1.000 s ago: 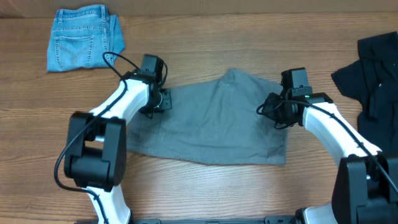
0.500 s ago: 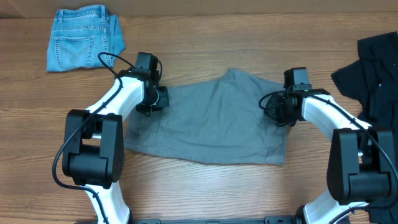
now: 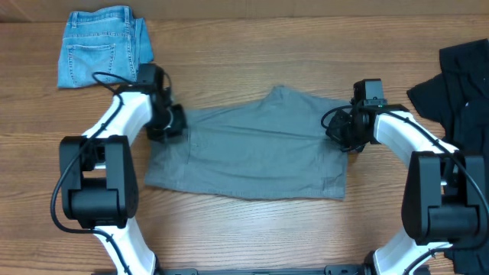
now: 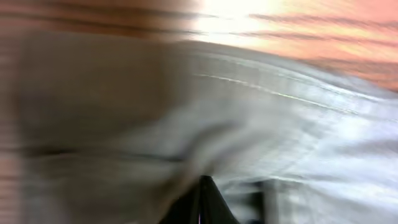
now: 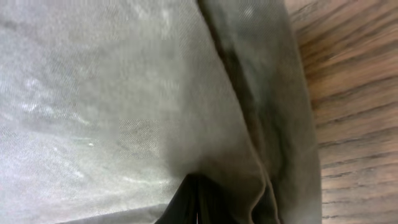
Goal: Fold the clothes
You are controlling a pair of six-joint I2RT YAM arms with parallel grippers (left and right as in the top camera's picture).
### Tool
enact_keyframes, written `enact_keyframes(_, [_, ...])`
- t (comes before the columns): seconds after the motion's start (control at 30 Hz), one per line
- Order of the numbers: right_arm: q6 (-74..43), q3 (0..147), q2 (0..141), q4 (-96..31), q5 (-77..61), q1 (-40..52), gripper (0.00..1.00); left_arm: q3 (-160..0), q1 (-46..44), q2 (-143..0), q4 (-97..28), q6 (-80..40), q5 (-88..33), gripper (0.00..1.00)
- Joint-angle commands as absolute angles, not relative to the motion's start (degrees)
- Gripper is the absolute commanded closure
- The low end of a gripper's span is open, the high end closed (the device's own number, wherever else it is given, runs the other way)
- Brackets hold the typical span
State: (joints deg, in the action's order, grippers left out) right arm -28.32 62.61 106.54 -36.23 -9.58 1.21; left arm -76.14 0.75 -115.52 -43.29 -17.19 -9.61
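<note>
grey garment (image 3: 252,149) lies spread flat in the middle of the wooden table (image 3: 252,237), between the two arms. its far edge rises to a small peak and its near edge runs a little slanted. the left gripper (image 3: 164,126) sits at the far left corner of the garment. the right gripper (image 3: 345,131) sits at the right edge, close to the far right corner. the cloth between them looks stretched, with long creases going from one side to the other.

the left wrist view is strongly blurred. grey cloth fills almost all of it and a strip of wood shows along the top. the left gripper (image 4: 202,200) shows there only as one narrow dark tip at the lower edge, where folds of the cloth come together, so it appears closed on the cloth.

in the right wrist view the right gripper (image 5: 194,200) is also a narrow dark tip at the lower edge, pressed together with the cloth bunched around it. a thick fold of the garment's edge runs up from it, and bare wood lies on the right side.

folded blue jeans (image 3: 103,46) rest at the far left of the table, well apart from the grey garment. a heap of black clothing (image 3: 458,84) lies at the right edge, also apart from it.
</note>
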Motion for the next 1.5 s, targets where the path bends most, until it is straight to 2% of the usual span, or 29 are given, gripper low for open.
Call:
enact_keyframes(0.0, [-28.1,67.9,109.2,-41.1,0.6,-0.7,0.96,-74.2,6.1,-118.7,-44.6,-17.0,4.7,0.96])
enact_keyframes(0.27, [-28.2,86.3,103.2,-58.0,-4.8,-0.5,0.96,-76.6,5.3,-102.8,-49.3,-18.5,4.4,0.96])
enact_keyframes(0.43, [-26.3,86.7,100.1,-60.3,-10.6,1.3,0.93,-76.6,3.4,-94.6,-52.4,-19.6,4.6,0.91])
enact_keyframes(0.47, [-25.5,86.6,100.1,-62.9,-10.1,2.2,0.9,-76.6,2.9,-93.3,-54.0,-20.3,4.4,0.87])
enact_keyframes(0.53, [-28.5,86.2,100.1,-65.5,-6.7,3.0,0.82,-76.6,2.6,-92.2,-56.9,-20.8,4.4,0.87])
enact_keyframes(0.6, [-30.9,86.2,99.9,-67.7,-3.4,3.3,0.8,-76.6,2.8,-91.5,-59.5,-20.8,4.5,0.81])
enact_keyframes(0.63, [-30.8,86.2,99.8,-68.5,-3.0,3.3,0.76,-76.7,3.2,-91.2,-60.6,-20.8,5.0,0.7])
enact_keyframes(0.67, [-30.3,86.2,99.7,-68.8,-3.1,3.3,0.72,-76.7,3.5,-91.0,-61.1,-20.8,5.3,0.52])
enact_keyframes(0.7, [-28.9,86.2,99.7,-70.1,-3.1,3.3,0.21,-76.7,4.2,-90.8,-62.2,-20.8,6.7,0.0])
enact_keyframes(0.73, [-27.4,86.1,99.8,-71.9,-3.1,3.3,0.0,-76.7,5.1,-90.7,-63.2,-20.8,7.1,0.0])
enact_keyframes(0.9, [-25.0,82.9,99.8,-73.7,-3.7,3.3,0.0,-76.6,14.0,-90.8,-65.3,-18.8,10.5,0.0])
enact_keyframes(1.07, [-19.5,78.9,100.0,-70.1,-9.9,3.3,0.0,-76.6,21.5,-92.7,-64.9,-7.2,-3.0,0.0])
enact_keyframes(1.3, [-19.4,77.3,100.0,-69.1,-10.2,3.3,0.0,-76.6,21.7,-98.0,-63.4,-0.7,-12.4,0.0])
enact_keyframes(1.47, [-19.5,77.2,100.0,-68.1,-10.2,3.3,0.0,-76.6,21.8,-105.6,-62.1,0.0,-12.0,0.0])
